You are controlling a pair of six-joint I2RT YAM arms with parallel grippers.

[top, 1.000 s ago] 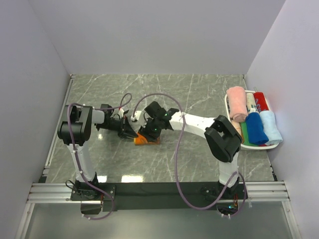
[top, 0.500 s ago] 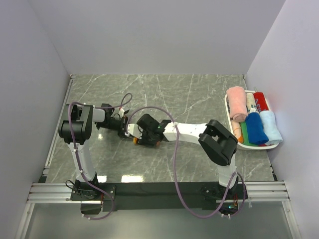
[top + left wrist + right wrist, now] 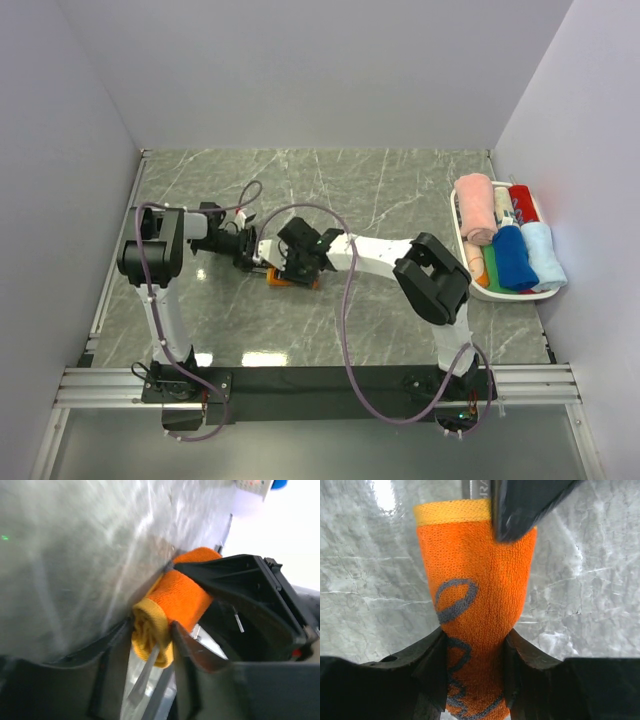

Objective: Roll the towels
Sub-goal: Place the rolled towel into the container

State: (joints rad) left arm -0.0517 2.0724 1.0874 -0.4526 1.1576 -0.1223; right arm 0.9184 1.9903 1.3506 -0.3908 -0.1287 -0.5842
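Observation:
An orange towel with grey lettering lies rolled up on the marble table, left of centre. My right gripper is shut on it, its fingers pinching the roll at one end so the cloth narrows between them. At the roll's other, yellow-edged end my left gripper stands open, one finger on each side and touching the cloth. From above, the left gripper and the right gripper meet over the towel, which is mostly hidden.
At the right edge a white oval basket holds rolled towels: pink, red, blue, pale blue and a green one. Grey walls close in the table on three sides. Purple cables loop over both arms.
My left jaws have parted from shut and now sit around the roll's end. My right jaws have closed in on the roll, and the right wrist has shifted slightly over it.

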